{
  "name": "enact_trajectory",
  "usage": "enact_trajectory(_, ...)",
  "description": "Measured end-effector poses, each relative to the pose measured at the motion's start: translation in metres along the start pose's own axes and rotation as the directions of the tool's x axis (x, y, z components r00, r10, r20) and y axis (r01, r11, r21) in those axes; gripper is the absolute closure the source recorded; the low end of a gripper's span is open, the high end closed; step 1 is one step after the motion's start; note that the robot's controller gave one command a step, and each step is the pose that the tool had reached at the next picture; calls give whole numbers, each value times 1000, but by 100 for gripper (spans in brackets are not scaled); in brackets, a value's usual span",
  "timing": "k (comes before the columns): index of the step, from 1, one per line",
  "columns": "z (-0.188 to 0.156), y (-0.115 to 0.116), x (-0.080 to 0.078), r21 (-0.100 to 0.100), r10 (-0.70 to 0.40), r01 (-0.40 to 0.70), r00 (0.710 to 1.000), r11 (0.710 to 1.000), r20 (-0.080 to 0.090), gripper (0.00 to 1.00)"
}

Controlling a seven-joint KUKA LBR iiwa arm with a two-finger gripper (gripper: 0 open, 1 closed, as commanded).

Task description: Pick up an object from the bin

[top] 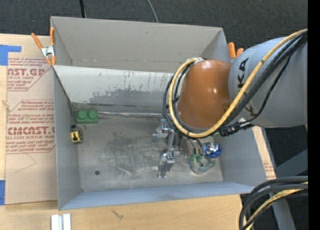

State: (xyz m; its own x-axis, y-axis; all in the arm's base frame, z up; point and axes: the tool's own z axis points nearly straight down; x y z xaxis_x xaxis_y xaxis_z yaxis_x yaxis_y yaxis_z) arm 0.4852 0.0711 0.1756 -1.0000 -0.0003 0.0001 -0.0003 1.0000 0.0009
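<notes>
Grey metal bin (135, 39), floor mostly bare. Seemingly the reach-down step: pincer (165, 166) low near the right front, open or closed impossible to tell. Just beside, blue-and-green clutter (206, 155); well apart, green block (86, 116). Next calls for closing, then lifting.

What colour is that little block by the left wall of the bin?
The block is green, and it shows best in the camera view from above.

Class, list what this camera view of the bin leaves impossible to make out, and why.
Blue-and-green thing beside the hand: partly under the arm's orange cover, kind unclear.
Small yellow-and-black thing by the view's left wall: too small to identify.
Bin floor under the arm: hidden.
</notes>
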Motion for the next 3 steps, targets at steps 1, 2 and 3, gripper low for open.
enact_trajectory(1, 104, -60, -36, -1, -255, 255, 967, 967, 8, 0)
enact_trajectory(2, 103, -135, -92, 6, -624, 624, 781, 781, 7, 0)
enact_trajectory(3, 103, -99, -54, 8, -816, 816, 578, 579, 7, 0)
